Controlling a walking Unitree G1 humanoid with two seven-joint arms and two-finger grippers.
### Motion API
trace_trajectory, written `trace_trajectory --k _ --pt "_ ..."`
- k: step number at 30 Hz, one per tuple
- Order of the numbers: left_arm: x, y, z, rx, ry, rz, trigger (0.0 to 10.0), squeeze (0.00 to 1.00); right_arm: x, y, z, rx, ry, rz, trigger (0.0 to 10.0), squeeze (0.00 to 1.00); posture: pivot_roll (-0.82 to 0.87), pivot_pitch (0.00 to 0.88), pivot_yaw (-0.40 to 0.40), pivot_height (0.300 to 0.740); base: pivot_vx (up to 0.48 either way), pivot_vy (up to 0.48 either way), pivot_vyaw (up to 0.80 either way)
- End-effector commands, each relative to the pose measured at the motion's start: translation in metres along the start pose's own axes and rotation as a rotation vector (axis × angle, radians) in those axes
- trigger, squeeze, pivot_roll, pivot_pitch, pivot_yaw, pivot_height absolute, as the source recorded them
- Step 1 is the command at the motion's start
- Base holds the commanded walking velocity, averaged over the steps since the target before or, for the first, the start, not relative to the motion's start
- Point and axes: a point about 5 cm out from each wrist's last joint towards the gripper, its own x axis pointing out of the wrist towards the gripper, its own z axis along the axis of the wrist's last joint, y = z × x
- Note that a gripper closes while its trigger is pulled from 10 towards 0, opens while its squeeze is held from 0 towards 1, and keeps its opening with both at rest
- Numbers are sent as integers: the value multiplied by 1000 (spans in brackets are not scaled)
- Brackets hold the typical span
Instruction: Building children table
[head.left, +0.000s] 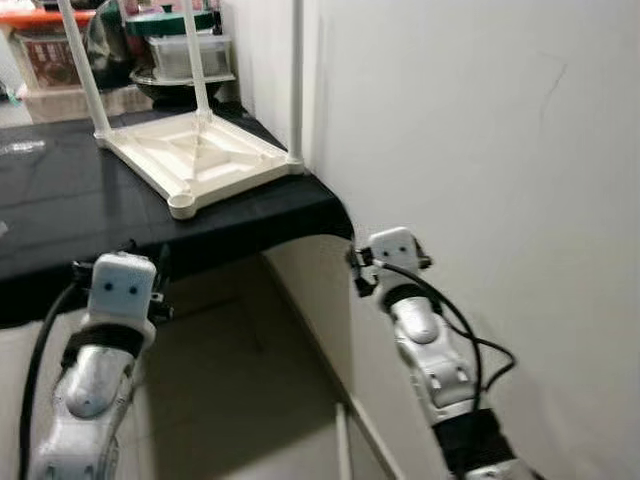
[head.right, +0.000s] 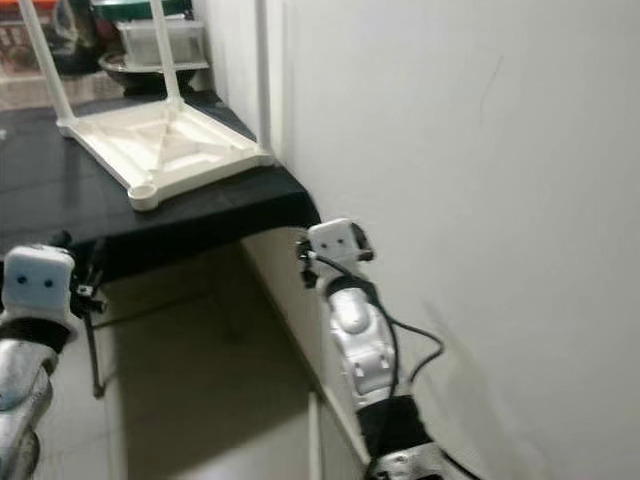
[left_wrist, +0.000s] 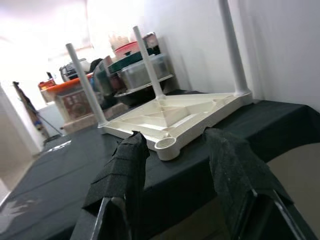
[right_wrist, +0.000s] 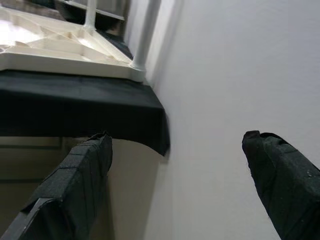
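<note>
Both arms reach forward higher than the counter (head.left: 60, 215) edge: left end effector (left_wrist: 175, 170) and right end effector (right_wrist: 180, 165) hold their padded black fingers spread, empty. The white plastic children's table (head.left: 200, 150) lies upside down on black cloth, thin legs up, beside the wall (head.left: 480, 130).

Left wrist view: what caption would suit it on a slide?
Open left gripper faces an upturned white children's table on a black-covered surface, three legs fitted, nearest corner socket empty.
</note>
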Motion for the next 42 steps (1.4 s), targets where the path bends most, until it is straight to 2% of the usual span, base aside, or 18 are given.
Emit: trace_trajectory --k 1,7,11,17,26,36,42 --pt "0 0 -3 -17 13 7 10000 0 0 3 -1 -9 2 19 10000 0 -64 0 -68 740 0 0 0" --pt "0 -3 -2 -30 11 0 10000 0 -2 12 0 -27 -14 103 10000 0 -64 0 -69 740 0 0 0" --pt "1 -6 -1 -46 4 -7 10000 0 -3 18 0 -36 -12 145 10000 0 -66 0 -67 740 0 0 800" --pt "1 -7 -1 -48 4 -7 10000 0 -4 20 -1 -33 -8 163 10000 0 -67 0 -67 740 0 0 785" --pt "1 -8 -1 -53 5 -6 10000 0 -4 20 -2 -19 -1 188 10000 0 -68 0 -67 740 0 0 0" --pt "3 -8 1 -66 -1 -7 10000 0 -6 26 -4 -54 -3 236 10000 0 -65 0 -67 740 0 0 0" --pt "4 -9 1 -67 -8 -11 10000 0 -7 27 -5 -58 0 240 10000 0 -65 0 -65 740 40 0 634"
